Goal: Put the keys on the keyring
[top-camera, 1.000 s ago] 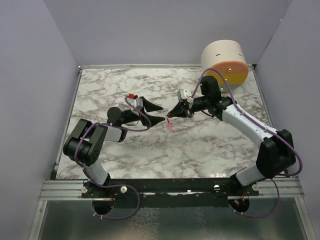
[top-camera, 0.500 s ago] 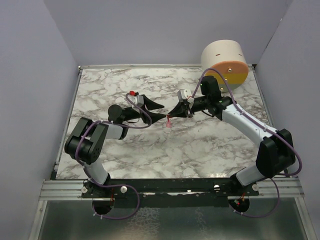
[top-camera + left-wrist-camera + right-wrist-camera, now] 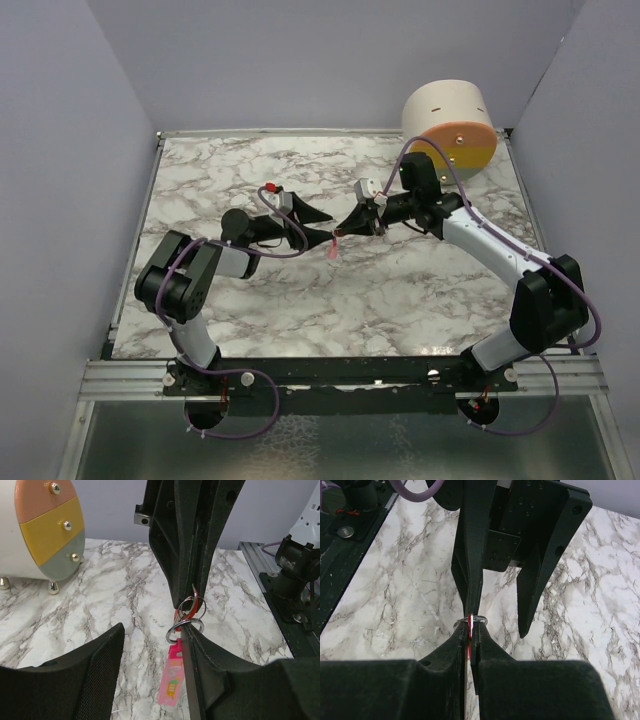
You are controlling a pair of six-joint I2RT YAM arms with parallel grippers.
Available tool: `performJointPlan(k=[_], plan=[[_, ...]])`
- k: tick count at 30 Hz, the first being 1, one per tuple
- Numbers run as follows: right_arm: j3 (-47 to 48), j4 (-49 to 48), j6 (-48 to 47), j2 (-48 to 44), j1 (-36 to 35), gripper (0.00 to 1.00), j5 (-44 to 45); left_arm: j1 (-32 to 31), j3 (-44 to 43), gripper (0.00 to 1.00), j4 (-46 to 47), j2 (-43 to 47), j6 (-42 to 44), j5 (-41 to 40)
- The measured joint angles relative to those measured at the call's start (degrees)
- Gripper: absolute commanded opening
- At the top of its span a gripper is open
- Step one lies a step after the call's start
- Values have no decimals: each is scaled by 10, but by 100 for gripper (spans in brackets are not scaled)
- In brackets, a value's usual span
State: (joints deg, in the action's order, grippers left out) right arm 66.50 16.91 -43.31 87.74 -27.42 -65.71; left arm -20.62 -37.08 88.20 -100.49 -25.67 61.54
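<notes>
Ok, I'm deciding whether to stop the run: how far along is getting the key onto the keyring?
Done: the keyring is lifted off the table, its pink strap dangling. In hand: the right end effector is shut on the red key at the ring; the left end effector, open, has one finger against the ring. Left: threading looks unfinished, though it is hard to see.

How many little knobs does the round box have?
3 knobs on the round box: one on its pink part, one on the yellow, one on the grey. More may hide past the picture's edge.
</notes>
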Motion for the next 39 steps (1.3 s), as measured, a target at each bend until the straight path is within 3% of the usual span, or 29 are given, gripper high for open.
performJointPlan(k=[5, 19, 22, 39], plan=[[0, 1, 0, 0, 0, 1, -2, -5, -2, 48, 0, -4, 0, 0], [0, 2, 0, 0, 2, 1, -2, -16, -8, 5, 0, -9, -2, 6], [0, 2, 1, 0, 2, 1, -2, -16, -8, 0, 0, -9, -2, 6], [-87, -55, 63, -44, 3, 1, 42, -17, 5, 0, 0, -9, -30, -42]])
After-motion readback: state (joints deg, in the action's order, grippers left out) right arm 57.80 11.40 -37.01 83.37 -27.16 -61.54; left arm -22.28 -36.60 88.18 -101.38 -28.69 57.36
